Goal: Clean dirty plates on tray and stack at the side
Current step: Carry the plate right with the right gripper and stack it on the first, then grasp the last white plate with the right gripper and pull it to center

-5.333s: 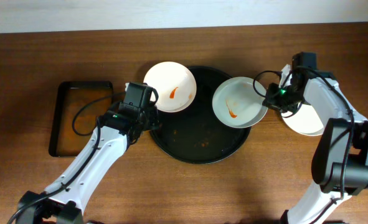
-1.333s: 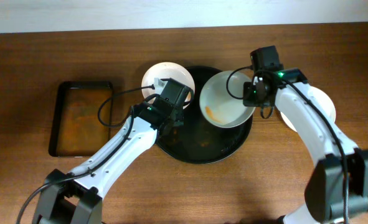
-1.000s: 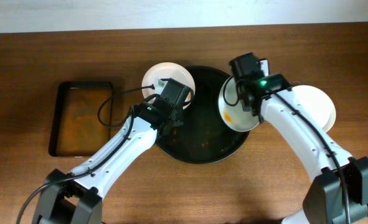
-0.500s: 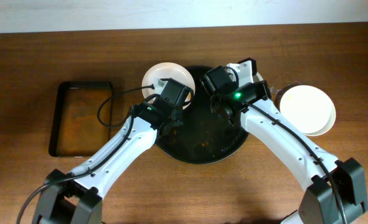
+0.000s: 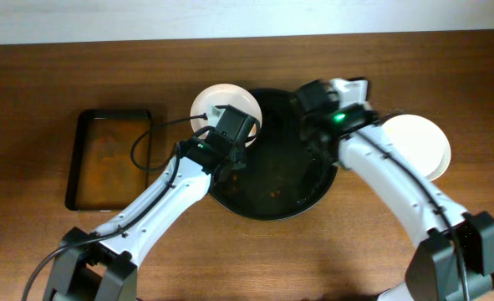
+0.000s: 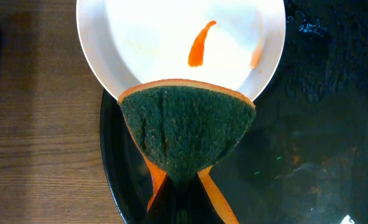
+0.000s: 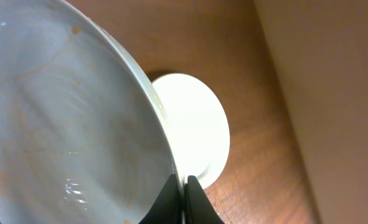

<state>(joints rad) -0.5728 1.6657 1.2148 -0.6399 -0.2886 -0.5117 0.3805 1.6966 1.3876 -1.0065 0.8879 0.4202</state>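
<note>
Rectangular tray (image 5: pixel 73 159) of brownish liquid; green sponge (image 6: pixel 187 134)

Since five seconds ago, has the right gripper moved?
Yes. In the overhead view the right gripper rose near the large round black tray's right rim, its round white plate now tipped steeply.

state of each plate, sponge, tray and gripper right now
smeared plate, dirty, partly on black tray
tilted plate, lifted, gripped at rim
side plate, flat on table
sponge, held at smeared plate's rim
left gripper, shut on sponge
right gripper, shut on tilted plate
rectangular tray, holds brownish liquid
</note>
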